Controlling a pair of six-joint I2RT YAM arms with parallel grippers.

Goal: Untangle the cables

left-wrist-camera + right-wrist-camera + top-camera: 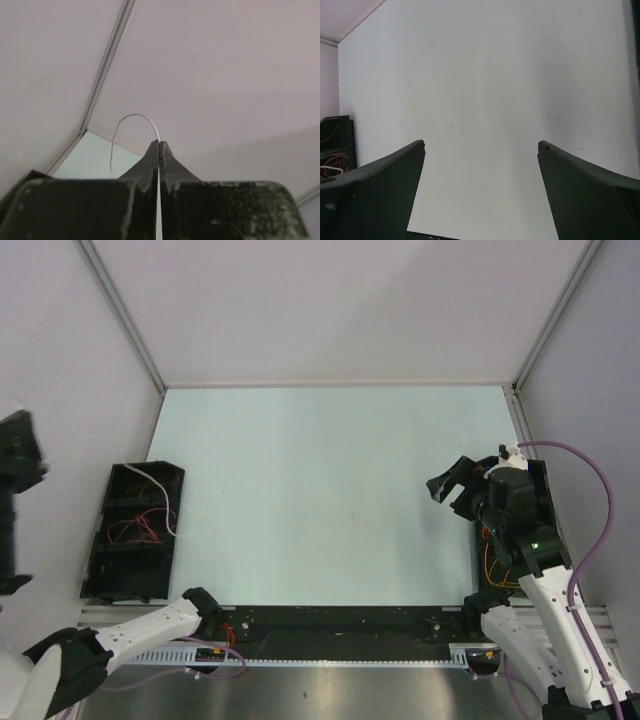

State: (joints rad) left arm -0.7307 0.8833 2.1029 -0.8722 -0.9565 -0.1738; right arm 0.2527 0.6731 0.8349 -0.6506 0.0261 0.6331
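Observation:
My left gripper (pixel 159 143) is shut on the end of a thin pale cable (pixel 131 116), which arcs up from the tips and drops to the left. In the top view this gripper (pixel 20 455) is a dark shape at the far left edge. The pale cable (pixel 160 490) hangs in the air in front of the black left tray (pixel 105 575) and its thin red cables (pixel 135 531). My right gripper (pixel 450 483) stands open at the mat's right side, and in the right wrist view the right gripper (pixel 481 145) has nothing between its jaws. Orange cables (pixel 492 566) lie under the right arm.
A pale mat (pixel 330 490) covers the table, walled in by grey panels (pixel 330 300). A black right tray (pixel 541 495) sits under the right arm. Purple hoses (pixel 600 500) loop off the right arm. A black rail (pixel 340 620) runs along the near edge.

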